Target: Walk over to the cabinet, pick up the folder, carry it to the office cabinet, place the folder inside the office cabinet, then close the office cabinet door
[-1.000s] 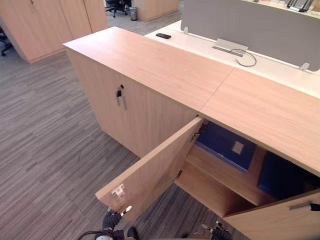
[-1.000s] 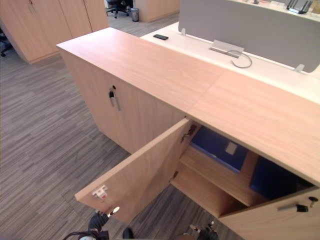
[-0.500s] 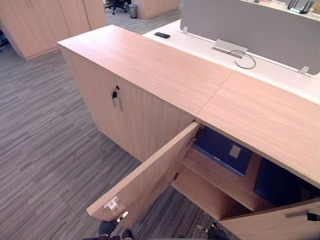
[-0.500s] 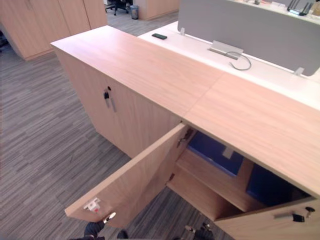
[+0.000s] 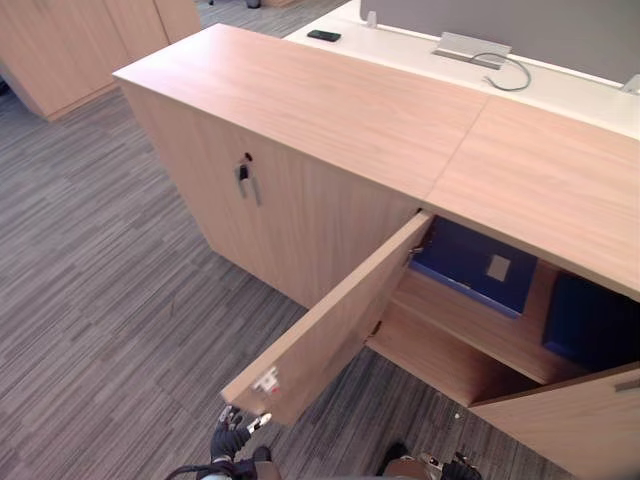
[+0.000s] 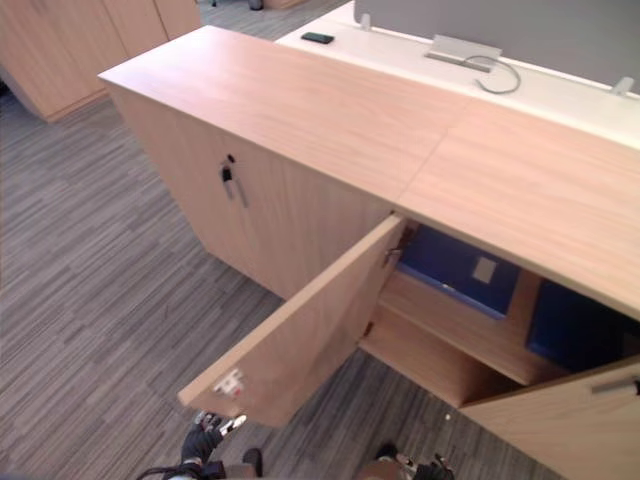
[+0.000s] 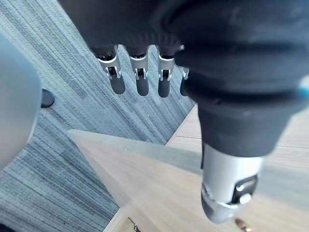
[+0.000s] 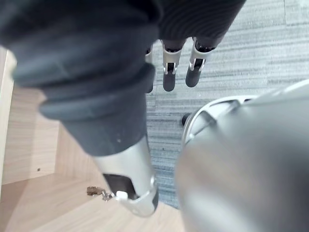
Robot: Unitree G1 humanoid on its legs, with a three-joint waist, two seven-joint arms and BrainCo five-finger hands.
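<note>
A dark blue folder (image 5: 478, 268) with a pale label lies flat on the upper shelf (image 5: 470, 332) inside the wooden cabinet (image 5: 300, 110), the left door swung wide. My left robot hand (image 7: 138, 82) hangs over the grey carpet (image 5: 100, 300) near the left door (image 5: 330, 325), fingers straight, holding nothing. My right robot hand (image 8: 168, 78) hangs above the carpet too, fingers loose and empty.

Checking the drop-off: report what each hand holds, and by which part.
Nothing. The left hand and right hand hang open, empty; a blue folder lies on the cabinet shelf.
</note>
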